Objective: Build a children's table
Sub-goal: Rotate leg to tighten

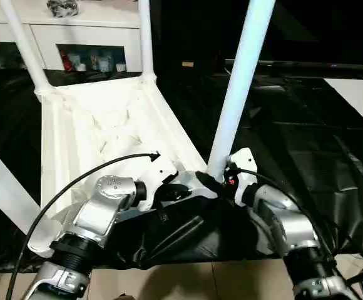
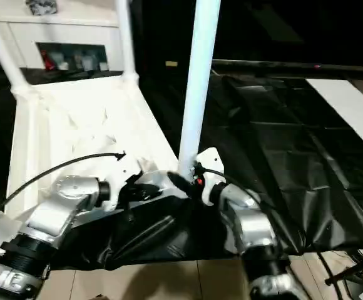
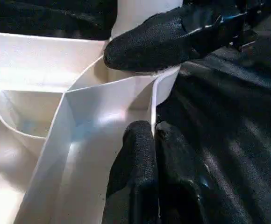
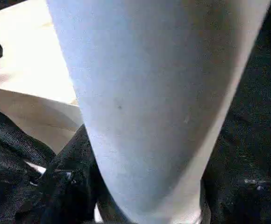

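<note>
Table top (image 1: 100, 125) rim pinched by left pincer (image 3: 152, 140); right pincer (image 1: 222, 177) clasps leg (image 1: 238, 87).

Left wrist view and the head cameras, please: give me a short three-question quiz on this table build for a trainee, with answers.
1. True or false: the table top lies with its ribbed underside facing up.
2. What is the left gripper pinching? A) a thin wall of the table top; B) a leg; C) the black sheet.
3. Which gripper sits at the base of the nearest upright leg?

Key:
1. True.
2. A. It is shut on the thin white wall.
3. The right gripper.
</note>
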`<state>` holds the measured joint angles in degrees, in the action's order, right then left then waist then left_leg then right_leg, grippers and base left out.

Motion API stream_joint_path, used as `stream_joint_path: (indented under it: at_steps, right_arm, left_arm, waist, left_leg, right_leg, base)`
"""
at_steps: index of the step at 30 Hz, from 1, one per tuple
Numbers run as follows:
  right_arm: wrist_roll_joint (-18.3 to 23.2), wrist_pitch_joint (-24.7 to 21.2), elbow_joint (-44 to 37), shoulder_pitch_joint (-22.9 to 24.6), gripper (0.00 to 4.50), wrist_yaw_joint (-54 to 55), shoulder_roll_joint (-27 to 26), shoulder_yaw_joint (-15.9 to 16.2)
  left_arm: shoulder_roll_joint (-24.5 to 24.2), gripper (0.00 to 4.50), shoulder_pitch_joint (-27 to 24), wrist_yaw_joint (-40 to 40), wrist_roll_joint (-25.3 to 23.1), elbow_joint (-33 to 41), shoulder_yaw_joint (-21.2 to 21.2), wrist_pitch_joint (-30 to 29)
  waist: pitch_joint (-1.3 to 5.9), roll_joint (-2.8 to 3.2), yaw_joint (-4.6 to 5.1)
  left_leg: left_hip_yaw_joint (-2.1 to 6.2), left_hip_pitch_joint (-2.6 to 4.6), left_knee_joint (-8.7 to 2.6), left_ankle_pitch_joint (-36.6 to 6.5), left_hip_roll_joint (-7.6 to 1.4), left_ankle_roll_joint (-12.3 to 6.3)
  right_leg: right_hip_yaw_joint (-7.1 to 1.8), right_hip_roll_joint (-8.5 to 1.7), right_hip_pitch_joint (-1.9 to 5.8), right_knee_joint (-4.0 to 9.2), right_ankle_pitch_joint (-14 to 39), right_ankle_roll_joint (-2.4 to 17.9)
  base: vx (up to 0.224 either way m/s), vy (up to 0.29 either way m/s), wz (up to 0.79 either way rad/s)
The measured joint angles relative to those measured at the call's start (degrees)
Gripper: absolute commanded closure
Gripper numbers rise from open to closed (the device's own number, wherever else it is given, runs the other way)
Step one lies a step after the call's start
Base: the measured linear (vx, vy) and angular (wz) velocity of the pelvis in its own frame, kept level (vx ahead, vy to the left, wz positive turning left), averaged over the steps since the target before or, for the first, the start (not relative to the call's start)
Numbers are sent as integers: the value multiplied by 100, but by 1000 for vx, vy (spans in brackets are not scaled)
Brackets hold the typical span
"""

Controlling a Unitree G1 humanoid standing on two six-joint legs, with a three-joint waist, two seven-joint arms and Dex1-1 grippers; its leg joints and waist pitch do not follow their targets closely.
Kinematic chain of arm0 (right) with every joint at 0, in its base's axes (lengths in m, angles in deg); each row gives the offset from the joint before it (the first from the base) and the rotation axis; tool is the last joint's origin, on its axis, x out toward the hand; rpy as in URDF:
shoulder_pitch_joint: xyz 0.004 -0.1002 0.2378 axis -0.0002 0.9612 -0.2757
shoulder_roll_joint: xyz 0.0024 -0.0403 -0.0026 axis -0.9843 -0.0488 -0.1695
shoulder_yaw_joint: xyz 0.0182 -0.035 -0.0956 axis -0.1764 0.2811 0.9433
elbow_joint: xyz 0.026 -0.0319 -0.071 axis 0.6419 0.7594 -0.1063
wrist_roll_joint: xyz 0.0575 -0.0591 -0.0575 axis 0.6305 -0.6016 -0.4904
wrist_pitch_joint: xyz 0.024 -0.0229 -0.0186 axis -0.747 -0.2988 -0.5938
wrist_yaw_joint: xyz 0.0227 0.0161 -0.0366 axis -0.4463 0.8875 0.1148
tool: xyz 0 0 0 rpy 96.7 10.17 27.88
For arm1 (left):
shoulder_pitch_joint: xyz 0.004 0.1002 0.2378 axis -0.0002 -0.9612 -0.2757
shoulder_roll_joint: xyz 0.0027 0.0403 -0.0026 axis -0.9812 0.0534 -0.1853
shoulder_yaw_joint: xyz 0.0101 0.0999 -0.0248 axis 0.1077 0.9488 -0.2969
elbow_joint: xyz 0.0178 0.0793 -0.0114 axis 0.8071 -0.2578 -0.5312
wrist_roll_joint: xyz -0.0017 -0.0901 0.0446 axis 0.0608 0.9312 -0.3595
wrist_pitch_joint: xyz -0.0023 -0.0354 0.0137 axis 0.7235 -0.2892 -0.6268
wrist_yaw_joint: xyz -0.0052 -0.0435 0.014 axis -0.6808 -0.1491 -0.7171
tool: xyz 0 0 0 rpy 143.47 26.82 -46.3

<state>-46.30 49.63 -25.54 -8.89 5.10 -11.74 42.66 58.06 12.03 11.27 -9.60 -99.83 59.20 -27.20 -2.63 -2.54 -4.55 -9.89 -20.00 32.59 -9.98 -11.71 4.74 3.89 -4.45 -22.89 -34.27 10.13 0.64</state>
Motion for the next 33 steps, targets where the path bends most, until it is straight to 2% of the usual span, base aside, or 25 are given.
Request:
stream_joint_path:
  at_steps: [5, 8, 14, 17, 18, 20, 22, 23, 33]
  right_arm:
    - [-5, -201, -181, 1, 90, -44, 48, 31]
    - [32, -101, -191, -68, 90, -775, 514, 288]
    - [106, 167, -135, -209, 90, -2169, 1156, 556]
    - [126, 376, -122, -323, 90, -3110, 1645, 894]
    - [144, 421, -123, -358, 90, -3450, 1772, 1010]
    - [172, 438, -122, -352, 90, -3762, 1810, 1064]
    - [238, 465, -111, -340, 90, -4028, 1844, 1146]
    - [251, 478, -97, -340, 114, -4109, 1854, 1171]
    - [287, 535, 23, -336, 178, -4187, 1838, 1202]
  left_arm:
    - [1, 450, -22, -22, 1, 88, 67, 20]
    - [-119, 450, -20, -310, 38, 87, 80, 149]
    - [-403, 450, -19, -958, 307, 62, 113, 295]
    - [-666, 450, 20, -1494, 400, 28, 229, 429]
    - [-757, 450, 82, -1722, 429, -30, 278, 473]
    - [-829, 450, 120, -1938, 430, -70, 334, 521]
    - [-901, 450, 165, -2156, 442, -107, 373, 539]
    - [-919, 450, 194, -2223, 444, -129, 396, 542]
    - [-955, 450, 333, -2378, 443, -330, 537, 676]
  waist:
    - [-3, 22, -25]
    - [-9, 39, -36]
    - [-6, 79, -72]
    - [-5, 87, -112]
    - [-4, 84, -153]
    - [-4, 84, -204]
    - [-5, 81, -214]
    - [-5, 80, -210]
    - [-2, 76, -202]
  left_leg:
    - [-5, -8, 2, 0, 0, 0]
    - [-10, -10, -2, 0, 0, 0]
    - [-10, -35, -12, 0, -10, -2]
    - [-11, -46, -7, -2, -10, -8]
    - [-12, -48, -5, -2, -12, -7]
    - [-18, -48, 5, -1, -15, -7]
    - [-26, -46, 14, -1, -16, -7]
    - [-29, -44, 19, -1, -15, -7]
    - [-27, -31, 30, -1, -16, -5]
  right_leg:
    - [-6, 0, -2, 11, -2, -1]
    - [-8, 0, -4, 12, -6, -6]
    - [1, 7, -20, 8, -9, 6]
    - [-1, 6, -18, 14, -2, 12]
    - [0, 6, -17, 14, -2, 12]
    - [-3, 4, -16, 8, -3, 13]
    - [-7, -1, -13, -2, -3, 13]
    - [-11, -2, -11, -6, -4, 14]
    - [-15, -3, -2, -26, -6, 11]
  base:
    - [0, 0, 0]
    - [0, 0, 0]
    - [0, 0, 0]
    - [0, 0, 0]
    - [0, 0, 0]
    - [0, 0, 0]
    - [0, 0, 0]
    - [0, 0, 0]
    - [0, 0, 0]
